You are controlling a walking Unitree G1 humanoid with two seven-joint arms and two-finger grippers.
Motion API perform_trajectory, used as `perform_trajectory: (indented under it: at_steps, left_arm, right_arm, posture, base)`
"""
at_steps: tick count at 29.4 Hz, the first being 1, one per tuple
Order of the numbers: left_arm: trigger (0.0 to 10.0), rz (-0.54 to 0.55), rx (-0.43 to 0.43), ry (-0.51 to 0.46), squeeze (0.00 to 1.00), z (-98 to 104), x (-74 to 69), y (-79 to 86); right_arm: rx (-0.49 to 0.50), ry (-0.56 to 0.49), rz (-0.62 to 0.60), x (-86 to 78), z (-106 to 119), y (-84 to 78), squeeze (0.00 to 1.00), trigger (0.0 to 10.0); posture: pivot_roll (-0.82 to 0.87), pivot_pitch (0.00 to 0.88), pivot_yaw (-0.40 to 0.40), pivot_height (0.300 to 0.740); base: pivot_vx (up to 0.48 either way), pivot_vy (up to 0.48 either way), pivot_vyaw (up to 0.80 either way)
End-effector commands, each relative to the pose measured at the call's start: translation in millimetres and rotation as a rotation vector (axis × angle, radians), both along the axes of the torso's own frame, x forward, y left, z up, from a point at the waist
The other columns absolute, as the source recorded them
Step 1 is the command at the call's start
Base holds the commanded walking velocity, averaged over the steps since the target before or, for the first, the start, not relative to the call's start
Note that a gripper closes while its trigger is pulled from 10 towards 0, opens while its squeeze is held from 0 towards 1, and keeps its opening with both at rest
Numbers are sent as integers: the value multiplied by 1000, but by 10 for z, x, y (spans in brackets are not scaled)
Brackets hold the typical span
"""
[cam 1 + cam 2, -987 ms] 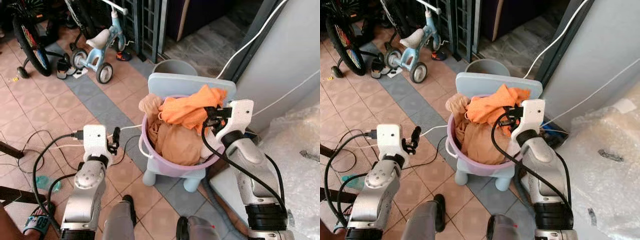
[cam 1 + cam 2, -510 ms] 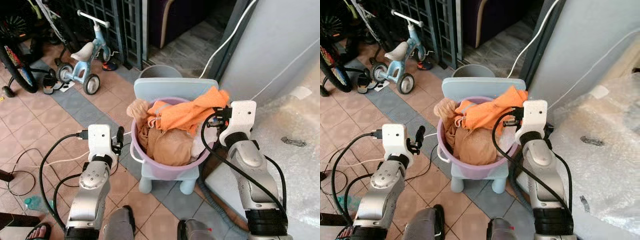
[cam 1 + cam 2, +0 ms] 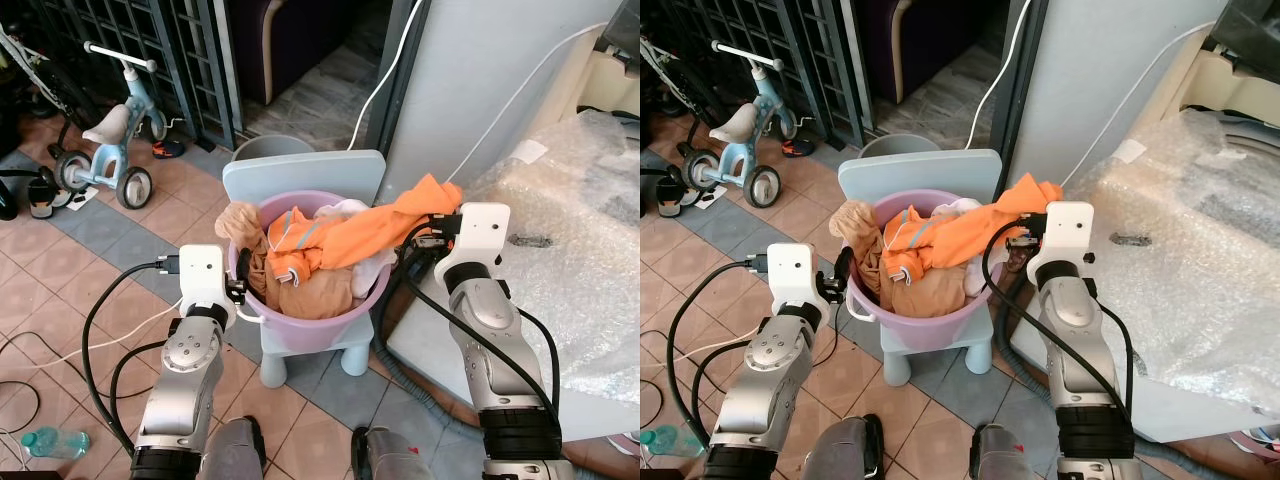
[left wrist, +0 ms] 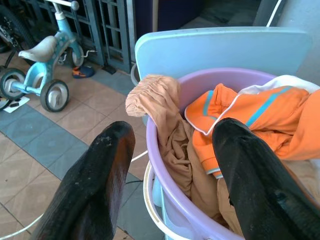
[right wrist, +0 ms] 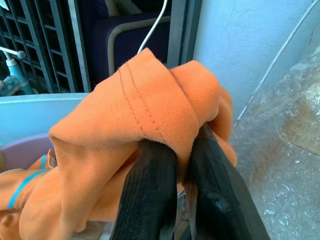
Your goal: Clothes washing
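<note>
Right of the purple basin (image 3: 300,305), the eye views show the orange garment (image 3: 385,225) now stretched farther out, while the right gripper (image 5: 172,150) pinches it and the left gripper (image 4: 172,150) gapes at the basin's rim.

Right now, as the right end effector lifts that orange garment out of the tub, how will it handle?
Likely floppy: the orange garment drapes and folds over the right end effector. Probably light, as a small pinch holds it. It may drag neighbours: its far end lies among the other clothes in the purple tub.
</note>
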State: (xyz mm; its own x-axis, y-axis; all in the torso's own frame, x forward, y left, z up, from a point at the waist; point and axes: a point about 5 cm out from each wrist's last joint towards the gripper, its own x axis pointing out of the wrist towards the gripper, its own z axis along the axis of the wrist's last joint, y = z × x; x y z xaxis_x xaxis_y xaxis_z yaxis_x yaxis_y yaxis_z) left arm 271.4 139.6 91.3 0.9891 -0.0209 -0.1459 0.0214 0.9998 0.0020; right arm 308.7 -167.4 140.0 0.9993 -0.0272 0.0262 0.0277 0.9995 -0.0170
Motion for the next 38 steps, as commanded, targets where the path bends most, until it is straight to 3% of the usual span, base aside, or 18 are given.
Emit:
perform_trajectory:
  at_steps: [1, 11, 20, 28, 38]
  left_arm:
    - [10000, 0, 13, 17, 0, -43, -31, 6]
    - [10000, 4, 16, 10, 0, -41, -21, 9]
    - [10000, -27, -13, -13, 0, -11, -23, 13]
    - [10000, -23, -25, -32, 0, 10, -25, 32]
    - [10000, -30, -30, -25, 0, -5, -22, 10]
  right_arm:
    - [8, -11, -19, -1, 1, -36, 0, 10000]
    - [11, -6, -8, -27, -35, 66, 0, 10000]
    - [11, -3, -23, -21, -41, 48, 0, 10000]
    - [-16, -39, -1, 2, 36, 94, 0, 10000]
    - [-30, -49, -14, 35, 61, 41, 0, 10000]
  posture:
    - [47, 122, -4, 740]
    - [44, 123, -3, 740]
    - [38, 128, -2, 740]
    - [32, 130, -3, 740]
    - [31, 126, -4, 740]
  base:
    - [-330, 0, 0]
    - [-179, 0, 0]
    - [0, 0, 0]
    - [0, -391, -800]
    - [0, -451, -800]
